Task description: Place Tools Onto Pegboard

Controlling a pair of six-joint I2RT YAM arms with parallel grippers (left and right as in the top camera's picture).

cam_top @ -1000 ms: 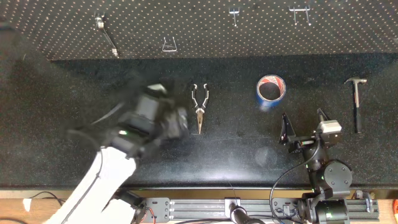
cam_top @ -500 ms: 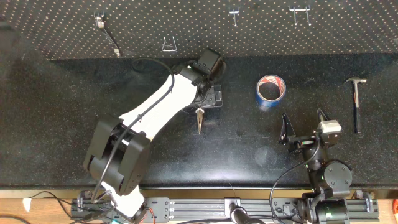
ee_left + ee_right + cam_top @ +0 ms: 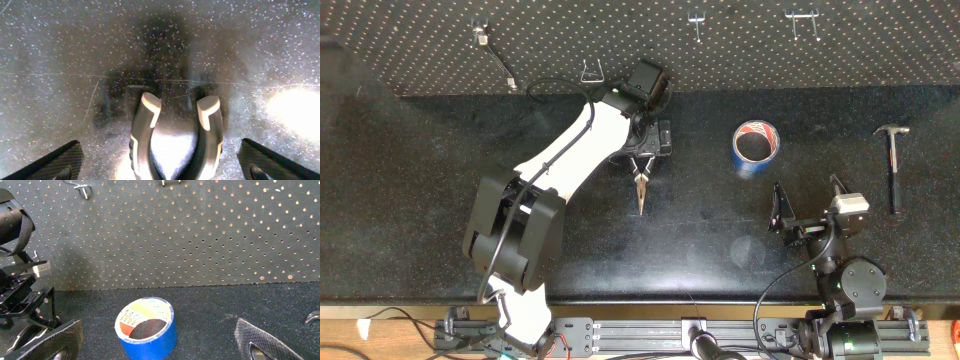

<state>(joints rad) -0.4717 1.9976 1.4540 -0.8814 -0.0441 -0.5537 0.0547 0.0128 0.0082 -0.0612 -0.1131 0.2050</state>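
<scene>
Pegboard [image 3: 740,45]: dark perforated panel beyond both end effectors; one hung tool [image 3: 492,55] is already on it, and other hooks are bare.
Counter [image 3: 420,200]: black, speckled, gritty.
Left end effector [image 3: 160,150]: swung across within the last second and brought down over the pliers. Its fingers are spread and nothing is gripped, so a grasp is judged next.
Right end effector [image 3: 809,200]: held open, holding nothing.
Pliers [image 3: 145,127]: laid flat, padded handles between the left end effector's fingers, seemingly untouched.
</scene>
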